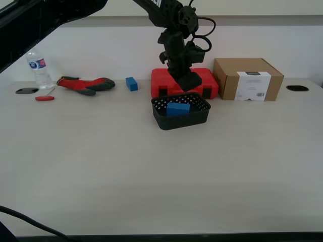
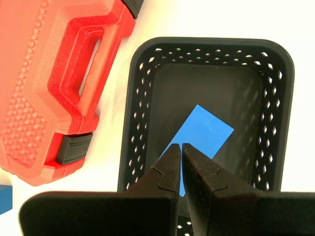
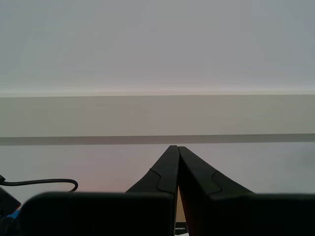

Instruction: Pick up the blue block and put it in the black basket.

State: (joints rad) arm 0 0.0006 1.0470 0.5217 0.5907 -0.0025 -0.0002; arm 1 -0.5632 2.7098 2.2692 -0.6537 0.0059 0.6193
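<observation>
The blue block [image 1: 178, 108] [image 2: 204, 132] lies tilted on the floor of the black basket [image 1: 202, 118] [image 2: 211, 44], which stands at the middle of the table in the exterior view. My first gripper [image 1: 187, 84] [image 2: 181, 146] hangs just above the basket, shut with nothing between its fingers and apart from the block. My second gripper [image 3: 177, 147] is shut on nothing and faces a pale wall, away from the table.
A red tool case [image 1: 208, 83] [image 2: 44, 73] sits right behind the basket, with a cardboard box [image 1: 247, 78] beside it. A small blue block [image 1: 131, 83], red gloves [image 1: 86, 84], a water bottle [image 1: 39, 68] and a red screwdriver [image 1: 44, 98] lie at the exterior view's left.
</observation>
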